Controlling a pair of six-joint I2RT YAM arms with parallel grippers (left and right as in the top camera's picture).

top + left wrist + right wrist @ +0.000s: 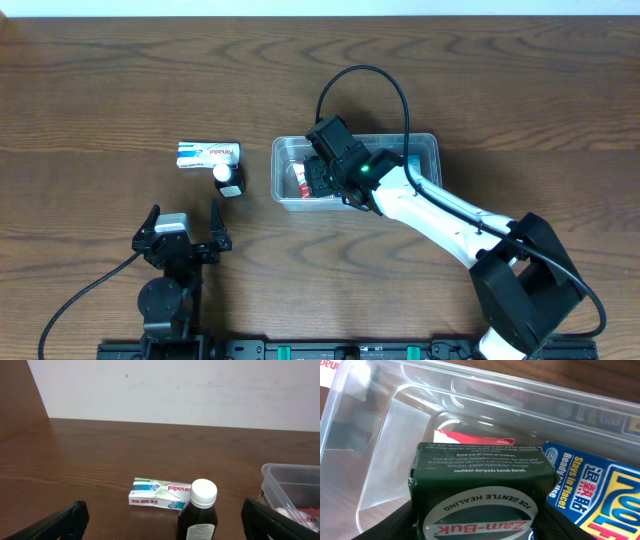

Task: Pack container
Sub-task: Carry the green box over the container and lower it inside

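The clear plastic container (425, 150) stands right of the table's middle. My right gripper (320, 178) reaches into its left half. In the right wrist view that gripper (480, 522) is shut on a dark green Zam-Buk box (482, 472), held just above the container's floor (405, 445). A blue box (600, 495) lies to its right, and a red and white box (470, 437) lies behind it. My left gripper (183, 228) is open near the front edge with nothing in it. A white Panadol box (208, 154) and a dark bottle with a white cap (229, 180) stand left of the container.
In the left wrist view the bottle (198, 515) stands just ahead of my left gripper (165, 511), with the Panadol box (160, 494) behind it and the container's corner (290, 472) at the right. A black cable (365, 75) arcs over the container.
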